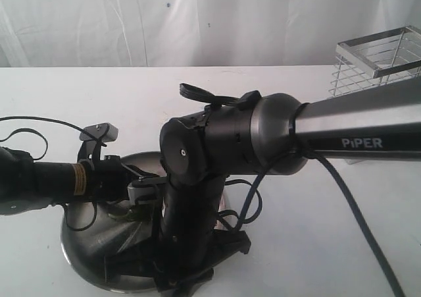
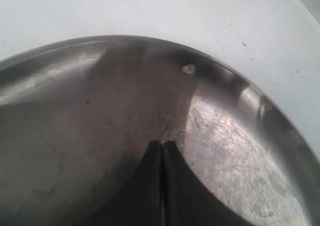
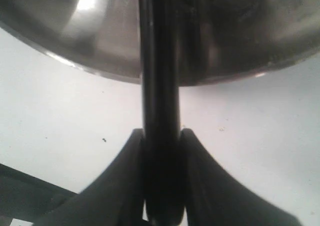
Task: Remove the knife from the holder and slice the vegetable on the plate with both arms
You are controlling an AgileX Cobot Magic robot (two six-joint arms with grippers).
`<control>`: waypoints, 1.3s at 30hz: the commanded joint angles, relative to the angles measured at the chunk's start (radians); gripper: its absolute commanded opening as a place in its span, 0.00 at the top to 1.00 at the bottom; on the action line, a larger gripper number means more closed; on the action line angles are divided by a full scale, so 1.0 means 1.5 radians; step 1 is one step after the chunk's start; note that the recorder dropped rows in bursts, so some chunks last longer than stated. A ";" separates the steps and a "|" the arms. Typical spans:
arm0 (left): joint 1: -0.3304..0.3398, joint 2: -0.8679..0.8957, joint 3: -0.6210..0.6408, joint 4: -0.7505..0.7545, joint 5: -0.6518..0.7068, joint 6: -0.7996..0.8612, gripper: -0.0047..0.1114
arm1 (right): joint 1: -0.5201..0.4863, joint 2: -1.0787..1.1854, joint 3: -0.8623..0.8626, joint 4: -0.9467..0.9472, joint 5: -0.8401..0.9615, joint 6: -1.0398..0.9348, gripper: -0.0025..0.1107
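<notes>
The right arm [image 1: 355, 129], the bulky one with the grey tube marked "PiPER", comes in from the right edge of the exterior view and bends down at the middle of the frame. Its black wrist covers much of the plate [image 1: 79, 244], which lies at the lower left on the white table [image 1: 66, 93]. The left arm [image 1: 59, 178] reaches in from the left edge, above the plate.

In the right wrist view the right gripper [image 3: 161, 136] is closed on the knife [image 3: 159, 60]: both fingers [image 3: 127, 166] press on the black handle. The knife runs from the fingers up the frame and passes over the rim of the plate [image 3: 60, 35]. Its blade is dark against the dark metal and I cannot tell where its tip ends.

In the left wrist view the left gripper [image 2: 163, 145] is over the plate [image 2: 225, 136], and its two fingers [image 2: 145, 186] meet with only a thin line between them; nothing shows between them. A small pale bit [image 2: 188, 69] lies near the far rim of the plate. A bit of something greenish, likely the vegetable, shows below the left gripper in the exterior view; the arms hide the middle of the plate.

The holder [image 1: 378, 63] stands at the upper right of the exterior view, behind the grey tube, well apart from the plate. A dark blue cable [image 1: 358, 211] hangs from the right arm toward the lower right.
</notes>
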 commanded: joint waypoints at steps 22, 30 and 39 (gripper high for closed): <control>0.022 0.013 0.018 0.085 -0.108 -0.013 0.96 | -0.003 0.002 -0.002 -0.047 -0.004 0.005 0.98; 0.022 0.004 0.018 0.050 -0.101 0.016 0.96 | -0.003 0.002 -0.002 -0.058 -0.033 0.017 0.98; -0.008 -0.126 0.018 0.047 0.244 -0.087 0.96 | -0.003 0.002 -0.002 -0.061 -0.034 0.007 0.98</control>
